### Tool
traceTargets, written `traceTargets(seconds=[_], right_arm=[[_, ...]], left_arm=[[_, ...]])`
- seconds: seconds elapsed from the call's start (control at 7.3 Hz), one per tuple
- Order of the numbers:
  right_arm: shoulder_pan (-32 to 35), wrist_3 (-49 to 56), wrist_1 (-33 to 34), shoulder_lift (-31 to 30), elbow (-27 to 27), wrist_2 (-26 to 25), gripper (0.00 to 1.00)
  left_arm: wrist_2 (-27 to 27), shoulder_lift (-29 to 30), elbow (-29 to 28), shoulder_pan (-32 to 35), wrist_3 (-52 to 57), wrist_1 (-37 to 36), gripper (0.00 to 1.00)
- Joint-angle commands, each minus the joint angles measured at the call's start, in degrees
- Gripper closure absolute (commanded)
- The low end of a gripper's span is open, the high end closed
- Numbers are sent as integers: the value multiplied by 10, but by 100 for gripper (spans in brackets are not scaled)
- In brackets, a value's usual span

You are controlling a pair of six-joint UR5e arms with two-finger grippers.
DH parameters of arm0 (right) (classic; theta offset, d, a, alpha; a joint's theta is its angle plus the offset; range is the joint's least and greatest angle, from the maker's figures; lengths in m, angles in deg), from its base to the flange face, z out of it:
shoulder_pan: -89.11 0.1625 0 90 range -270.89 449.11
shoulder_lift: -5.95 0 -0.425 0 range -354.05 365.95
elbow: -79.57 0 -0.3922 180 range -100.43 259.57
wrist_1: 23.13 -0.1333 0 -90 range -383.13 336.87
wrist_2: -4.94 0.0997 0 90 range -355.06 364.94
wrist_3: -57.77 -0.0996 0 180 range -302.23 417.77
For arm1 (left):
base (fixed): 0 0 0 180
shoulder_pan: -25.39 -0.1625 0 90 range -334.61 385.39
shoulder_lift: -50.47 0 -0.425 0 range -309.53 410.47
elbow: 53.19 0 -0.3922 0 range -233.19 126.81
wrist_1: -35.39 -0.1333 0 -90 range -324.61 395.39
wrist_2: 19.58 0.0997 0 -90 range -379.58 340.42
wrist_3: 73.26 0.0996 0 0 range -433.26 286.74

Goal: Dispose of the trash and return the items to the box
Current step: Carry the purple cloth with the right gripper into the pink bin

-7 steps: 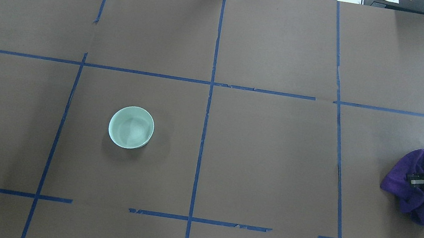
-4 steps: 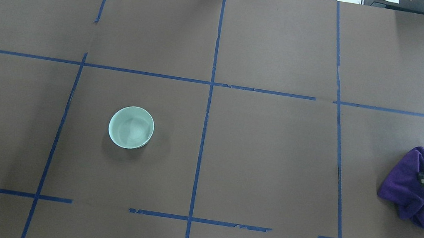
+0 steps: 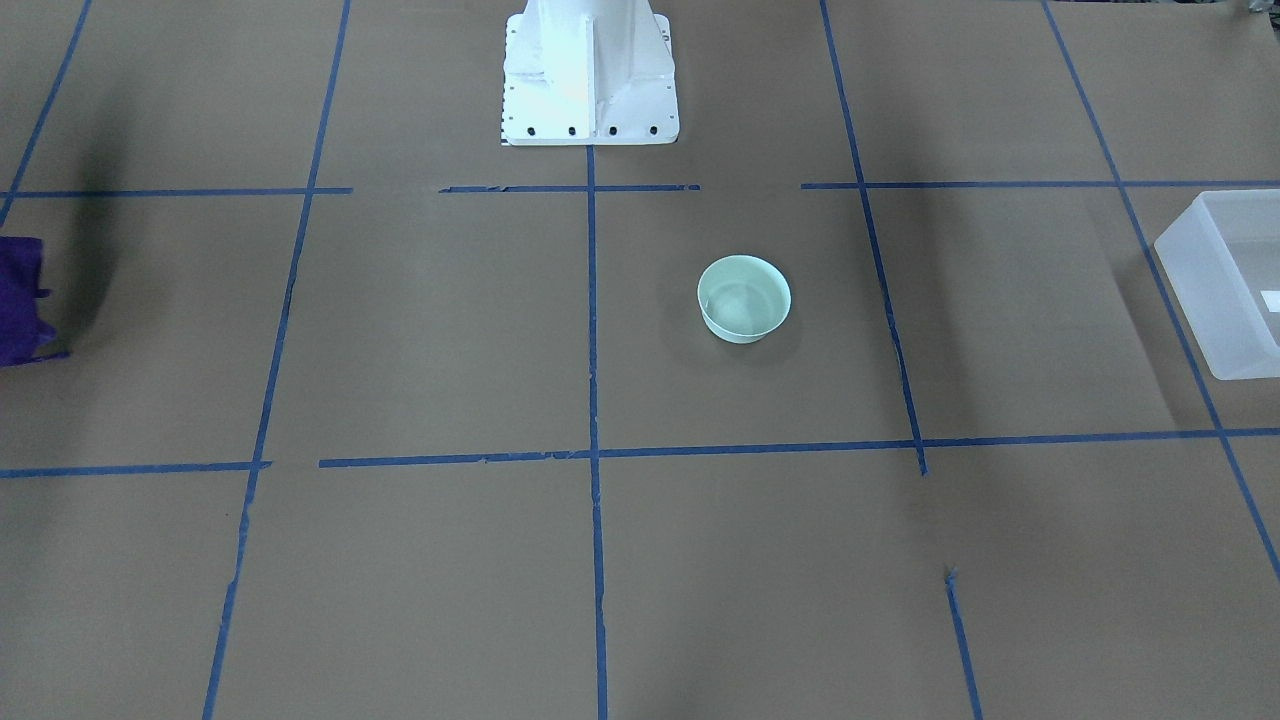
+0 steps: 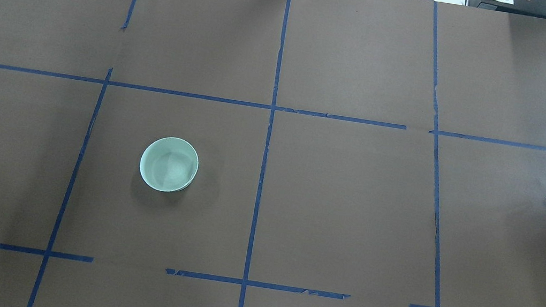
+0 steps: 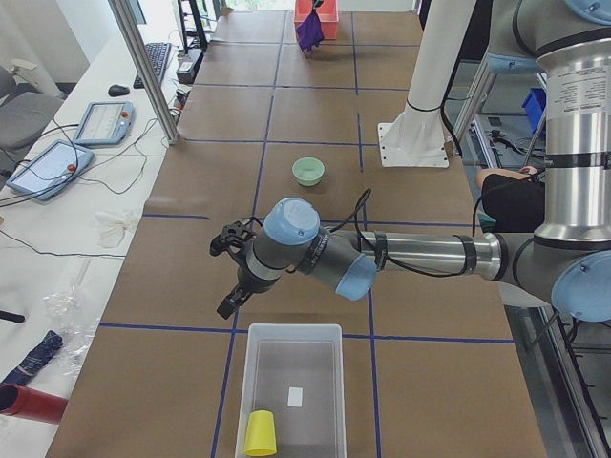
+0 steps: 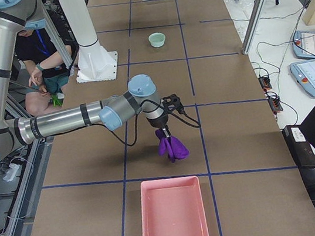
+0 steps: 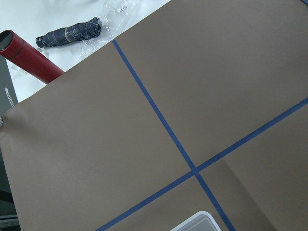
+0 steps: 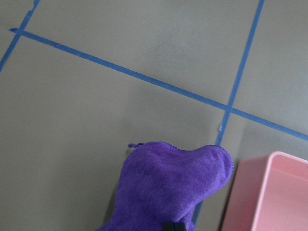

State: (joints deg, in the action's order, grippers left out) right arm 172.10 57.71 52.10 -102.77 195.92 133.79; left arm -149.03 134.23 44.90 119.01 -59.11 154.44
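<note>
The pale mint-green bowl (image 4: pixel 169 164) stands upright and empty on the brown paper, left of centre; it also shows in the front view (image 3: pixel 744 298). The frosted box (image 5: pixel 291 382) sits at the table's left end, its wall (image 3: pixel 1215 290) at the front view's right edge. My left gripper (image 5: pixel 226 274) hovers over the paper just beyond the box; I cannot tell if it is open. My right gripper (image 6: pixel 164 133) holds a purple cloth (image 6: pixel 170 145) hanging above the table; the cloth fills the lower right wrist view (image 8: pixel 168 187).
A pink tray (image 6: pixel 173 219) lies at the table's right end, just past the cloth (image 8: pixel 262 192). A yellow cup (image 5: pixel 260 434) stands in the box. The white robot base (image 3: pixel 590 70) is at the robot's edge. A red tube (image 7: pixel 29 57) lies off the paper.
My right gripper has carried the purple cloth up and to the right, nearly out of the overhead view. The bowl has not moved.
</note>
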Motion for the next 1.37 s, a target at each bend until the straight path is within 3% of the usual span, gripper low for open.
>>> traceTargets(seconds=[0.0,0.14,0.27,0.55,0.68,0.96,1.23], right_arm=[[180,275,223,68,-9,39,100],[239,381,330,128,-32,32,100],[273,461,364,175,-90,18,100],[274,487,284,184,-192,8,100],[273,474,253,176,-221,12,1],[261,350,239,170,-200,33,0],[199,188,241,166,-126,49,1]], left_arm=[[0,0,0,0,-1,1,0],[-2,2,0,-1,-1,2,0],[-17,2,0,-5,-2,1,0],[-18,3,0,-6,-2,1,0],[-17,4,0,-6,-2,1,0],[-17,16,7,-26,-55,1,0],[-12,27,53,-89,-185,-1,0]])
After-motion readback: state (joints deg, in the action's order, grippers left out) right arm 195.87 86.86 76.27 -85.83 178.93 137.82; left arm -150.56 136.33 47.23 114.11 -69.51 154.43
